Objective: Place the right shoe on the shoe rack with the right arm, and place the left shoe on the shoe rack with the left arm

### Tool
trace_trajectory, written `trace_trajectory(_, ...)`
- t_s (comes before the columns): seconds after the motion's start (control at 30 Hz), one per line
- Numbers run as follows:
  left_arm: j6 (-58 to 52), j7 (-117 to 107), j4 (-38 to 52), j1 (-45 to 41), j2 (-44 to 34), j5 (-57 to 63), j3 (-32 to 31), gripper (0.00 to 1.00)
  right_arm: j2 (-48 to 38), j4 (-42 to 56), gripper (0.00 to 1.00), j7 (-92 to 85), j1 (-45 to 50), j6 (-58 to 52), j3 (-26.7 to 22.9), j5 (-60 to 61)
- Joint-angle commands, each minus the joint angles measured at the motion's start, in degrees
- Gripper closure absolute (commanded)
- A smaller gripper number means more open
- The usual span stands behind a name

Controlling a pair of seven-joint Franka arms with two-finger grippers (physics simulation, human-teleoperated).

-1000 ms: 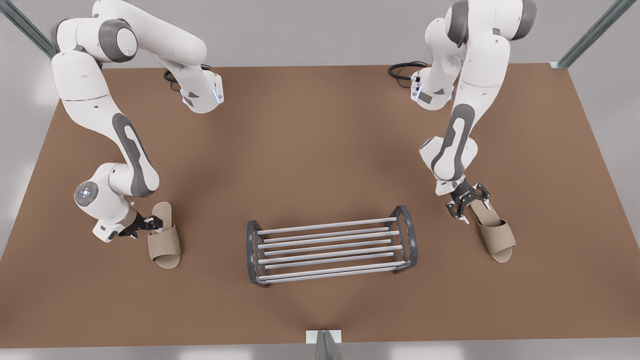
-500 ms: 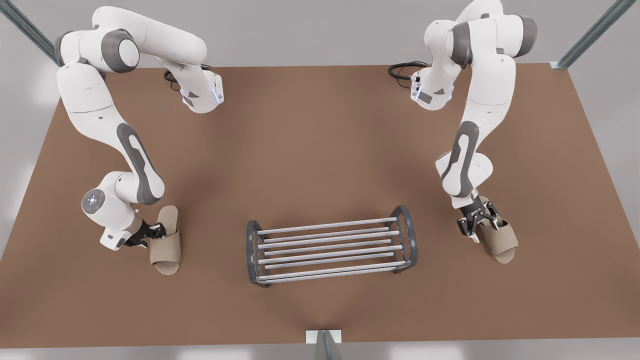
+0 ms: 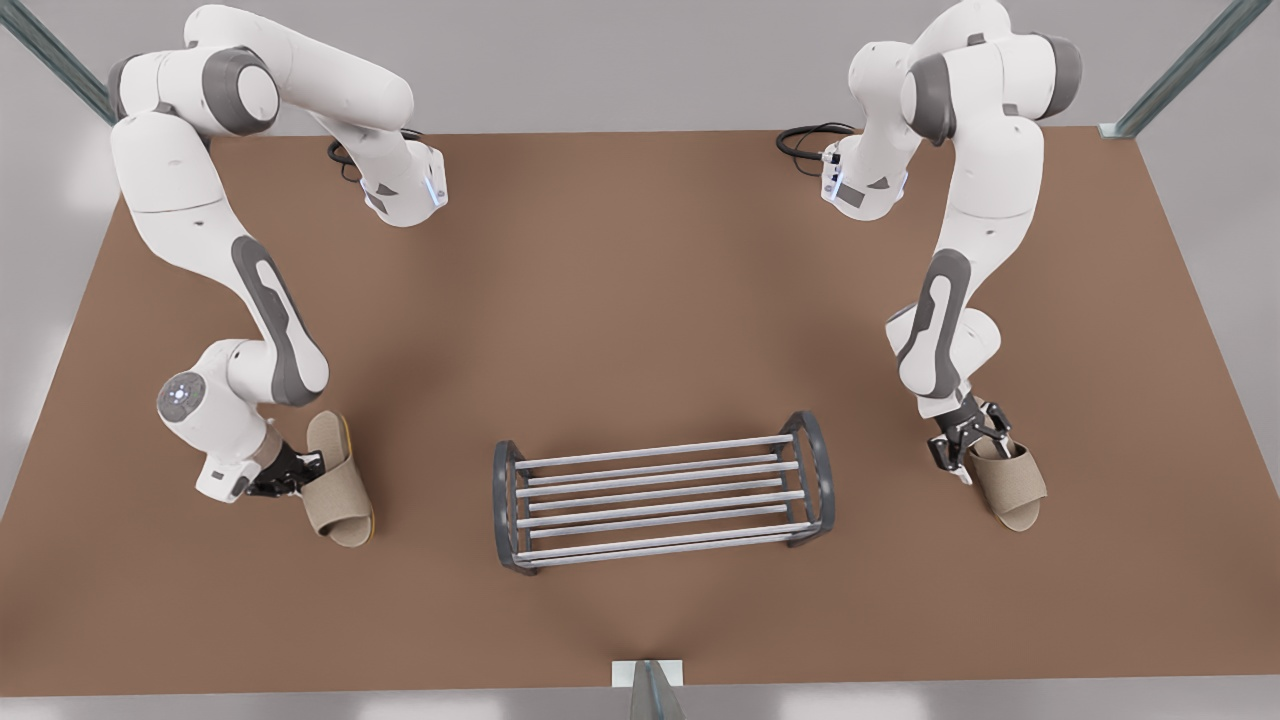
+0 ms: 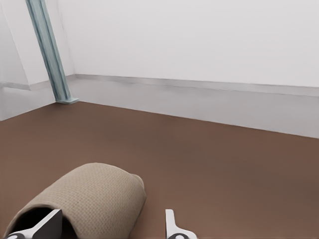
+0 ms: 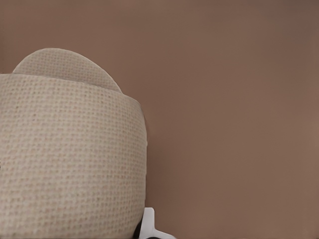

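The shoe rack [image 3: 660,451], silver bars between dark rounded ends, stands mid-table. At the front view's left, the right gripper [image 3: 300,468] pinches the tilted beige right slipper [image 3: 338,490]. Opposite, the left gripper [image 3: 972,445] straddles the left slipper [image 3: 1015,488], its strap ungripped.

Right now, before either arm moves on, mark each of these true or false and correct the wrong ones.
1. One shoe already sits on the shoe rack. False: its bars are bare, and both shoes are off it.
2. The left gripper is at the left shoe, on the front view's left. True.
3. The left shoe lies flat on the table. False: it is tipped, with the yellow edge of its sole showing.
4. The right gripper is at the heel end of the right shoe. True.
5. The shoe rack stands between the two shoes. True.
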Motion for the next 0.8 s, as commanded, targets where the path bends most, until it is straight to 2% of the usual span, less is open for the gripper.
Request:
trace_trajectory(0.0,0.0,-38.87,0.65,0.06,0.58,0.23,0.0,0.0,-1.74,2.44,0.79,-1.12,0.37,-4.27,0.4,-0.31)
trace_trajectory(0.07,0.0,-38.87,1.62,0.06,1.55,0.31,0.0,0.0,-2.61,9.22,0.79,-1.12,-0.07,-11.57,2.33,-0.48)
trace_trajectory(0.13,0.0,-38.87,2.42,0.76,1.99,1.19,0.0,0.0,-7.27,9.83,0.79,-1.74,-0.07,-13.24,2.33,-0.66)
trace_trajectory(0.2,0.0,-38.87,3.12,0.85,2.43,1.19,0.0,0.0,-12.19,12.74,0.79,-1.12,0.46,-20.62,2.51,-0.39)
trace_trajectory(0.27,0.0,-38.96,3.21,0.85,3.05,1.19,0.0,0.0,-14.13,18.61,0.79,8.7,0.46,-34.05,8.65,-0.39)
trace_trajectory(0.3,0.0,-38.96,3.38,1.03,3.31,1.19,0.0,0.0,-14.13,21.35,0.79,15.57,2.3,-37.06,10.68,-0.83)
trace_trajectory(0.4,0.0,-38.96,4.35,1.64,4.27,1.72,-0.08,0.0,-13.6,27.94,0.79,35.08,14.25,-44.01,10.59,-3.12)
trace_trajectory(0.47,0.0,-38.87,4.53,2.34,4.45,1.98,-0.08,0.0,-13.34,28.2,0.79,46.06,20.67,-44.01,10.07,-3.47)
trace_trajectory(0.57,0.08,-38.96,6.2,3.31,5.42,2.42,-0.17,0.0,-7.89,33.91,0.79,64.35,30.95,-44.09,9.8,-10.06)
trace_trajectory(0.6,0.08,-38.96,6.28,3.4,5.68,3.04,-0.17,0.0,-5.96,37.34,0.79,68.48,37.19,-44.97,4.63,-10.94)
trace_trajectory(0.63,0.17,-38.96,6.99,3.49,5.77,2.95,-0.17,0.02,-4.2,40.24,0.79,71.47,46.06,-45.76,-4.77,-10.33)
trace_trajectory(0.67,0.17,-38.96,7.07,3.4,6.03,2.95,-0.17,0.06,-1.83,42.88,0.79,76.83,51.35,-45.85,-9.79,-9.45)
trace_trajectory(0.7,0.35,-38.96,7.07,3.49,6.03,2.95,-0.17,0.13,0.11,44.72,0.79,80.96,54.33,-45.85,-12.52,-9.45)
trace_trajectory(0.73,0.35,-39.05,7.07,3.49,6.03,2.95,-0.17,0.25,1.95,46.4,0.79,84.92,58.9,-45.85,-18.31,-9.45)
trace_trajectory(0.77,0.44,-39.13,7.25,3.49,6.03,2.95,-0.17,0.38,2.92,46.57,0.79,87.55,60.93,-45.85,-20.52,-9.36)
